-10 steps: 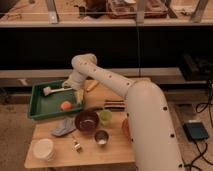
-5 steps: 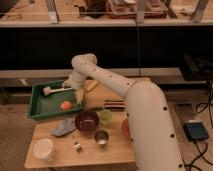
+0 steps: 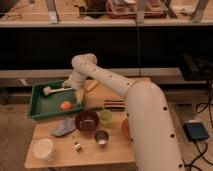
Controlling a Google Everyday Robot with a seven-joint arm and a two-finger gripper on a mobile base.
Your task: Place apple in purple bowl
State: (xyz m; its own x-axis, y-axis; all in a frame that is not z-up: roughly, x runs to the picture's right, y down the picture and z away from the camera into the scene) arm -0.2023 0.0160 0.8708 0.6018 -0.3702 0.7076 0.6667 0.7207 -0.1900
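The apple (image 3: pixel 66 105) is a small orange-red fruit lying in the green tray (image 3: pixel 40 107), near its front right part. The purple bowl (image 3: pixel 87 121) stands on the wooden table just right of the tray's front corner, dark maroon with a glossy inside. My gripper (image 3: pixel 78 95) hangs at the tray's right edge, a little right of and above the apple, at the end of the white arm reaching in from the right.
A white brush (image 3: pixel 51 90) lies in the tray. A light-green cup (image 3: pixel 105 117), a metal cup (image 3: pixel 101 137), a white bowl (image 3: pixel 43 149), a grey cloth (image 3: pixel 64 127) and an orange bowl's edge (image 3: pixel 125 129) stand on the table.
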